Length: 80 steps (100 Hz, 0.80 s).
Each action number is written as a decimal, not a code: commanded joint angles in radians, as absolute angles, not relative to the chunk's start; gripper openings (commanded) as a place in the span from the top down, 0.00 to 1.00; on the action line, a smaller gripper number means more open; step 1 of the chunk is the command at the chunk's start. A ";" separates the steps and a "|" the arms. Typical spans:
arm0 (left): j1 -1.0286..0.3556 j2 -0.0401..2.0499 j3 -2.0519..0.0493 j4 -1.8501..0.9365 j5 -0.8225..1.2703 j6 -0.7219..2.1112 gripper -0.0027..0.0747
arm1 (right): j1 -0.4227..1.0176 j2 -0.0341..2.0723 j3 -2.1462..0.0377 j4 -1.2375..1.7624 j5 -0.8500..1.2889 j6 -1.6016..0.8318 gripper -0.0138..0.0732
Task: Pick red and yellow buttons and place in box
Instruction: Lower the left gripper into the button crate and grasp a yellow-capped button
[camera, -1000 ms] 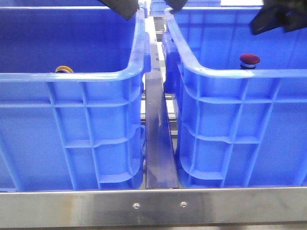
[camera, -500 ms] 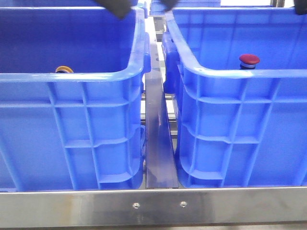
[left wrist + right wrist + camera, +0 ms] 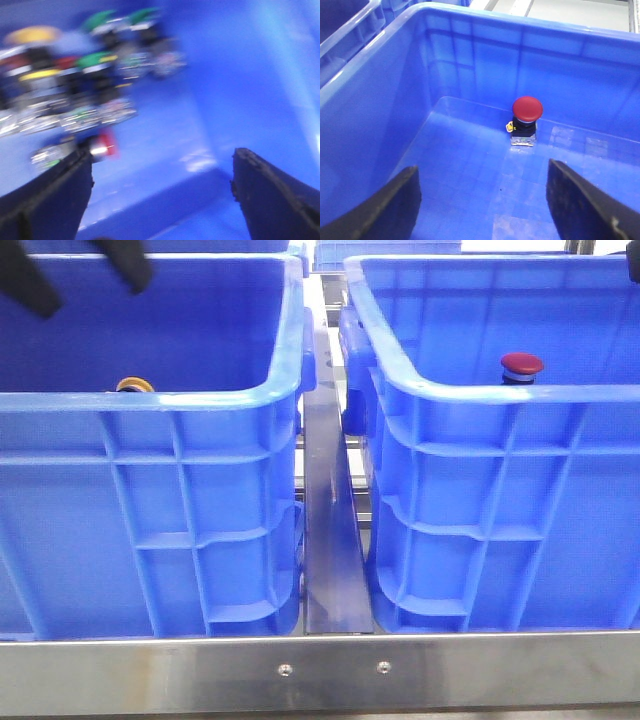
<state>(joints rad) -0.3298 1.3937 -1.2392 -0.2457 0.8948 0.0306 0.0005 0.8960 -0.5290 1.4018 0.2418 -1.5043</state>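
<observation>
Grippers both gape empty: right gripper (image 3: 480, 210) above 1 red button (image 3: 527, 108) standing in the right box (image 3: 520, 395), left gripper (image 3: 160, 192) over blurred buttons (image 3: 75, 85).

We see our left gripper (image 3: 160, 192) with two dark, wedge-shaped fingers (image 3: 47, 200), matte, edges slightly rough. Our right gripper (image 3: 480, 210) has the same black, tapered fingers (image 3: 585, 205).

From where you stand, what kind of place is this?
Probably a factory or warehouse parts-sorting station. Two large blue plastic crates, left and right, sit on a bare metal frame. A red push button stands in the right one, and the left holds a blurred heap of similar switches.
</observation>
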 commanded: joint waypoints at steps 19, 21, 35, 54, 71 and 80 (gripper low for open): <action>-0.222 1.489 -1.349 -0.212 0.957 0.018 0.27 | -0.002 0.884 -0.554 1.423 0.246 -1.514 0.21; -0.219 1.501 -1.356 -0.204 0.961 0.018 0.27 | -0.002 0.884 -0.554 1.423 0.246 -1.514 0.21; -0.216 1.577 -1.406 -0.192 0.977 0.018 0.27 | -0.002 0.884 -0.554 1.423 0.246 -1.514 0.21; -0.216 1.660 -1.476 -0.192 0.981 0.018 0.27 | -0.002 0.884 -0.554 1.423 0.246 -1.514 0.21; -0.216 1.736 -1.521 -0.190 0.981 0.018 0.27 | -0.002 0.884 -0.554 1.423 0.246 -1.514 0.21; -0.216 1.764 -1.541 -0.190 0.979 0.018 0.27 | -0.002 0.884 -0.554 1.423 0.246 -1.514 0.21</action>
<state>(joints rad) -0.2168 1.7867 -1.4930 -0.1752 1.0034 0.0247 0.0005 0.8960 -0.5290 1.4018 0.2418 -1.5043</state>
